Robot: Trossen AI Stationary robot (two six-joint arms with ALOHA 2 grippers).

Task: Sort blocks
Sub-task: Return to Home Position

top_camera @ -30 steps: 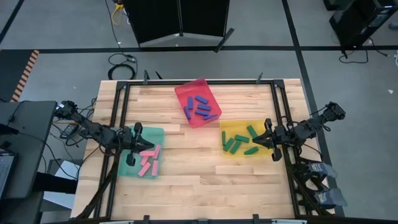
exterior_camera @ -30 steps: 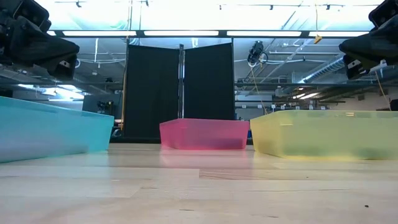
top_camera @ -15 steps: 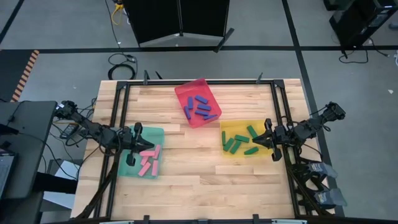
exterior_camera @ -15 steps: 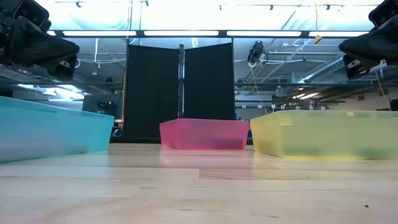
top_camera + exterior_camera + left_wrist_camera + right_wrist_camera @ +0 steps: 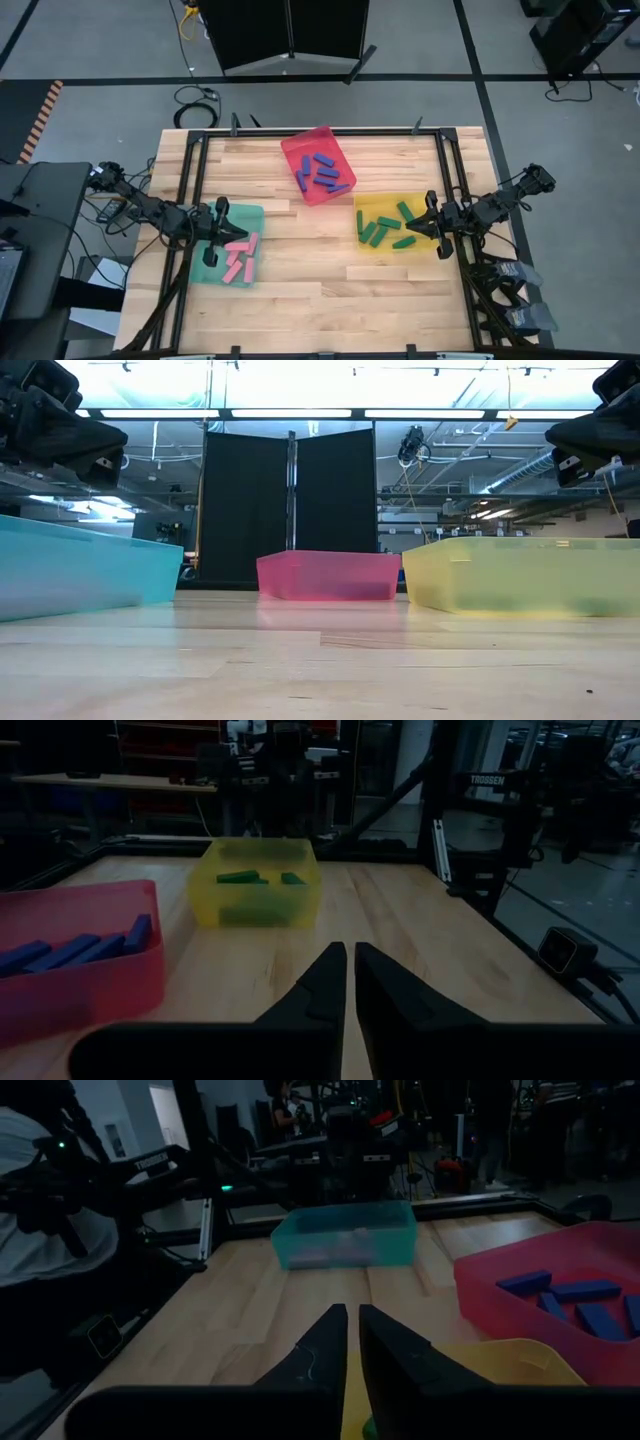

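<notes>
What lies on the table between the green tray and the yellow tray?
Nothing: the high view shows bare tabletop between the green tray and the yellow tray; the red tray sits farther back.

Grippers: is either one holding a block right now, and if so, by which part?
Nothing is held. The left gripper, over the green tray, and the right gripper, at the yellow tray's edge, are both shut and empty.

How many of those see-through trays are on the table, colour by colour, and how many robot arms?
Red tray: 1, with blue blocks
Yellow tray: 1, with green blocks
Green tray: 1, with pink blocks
Robot arms: 2, the left gripper and right gripper raised at the table's sides
Total: 3 trays, 2 arms
</notes>
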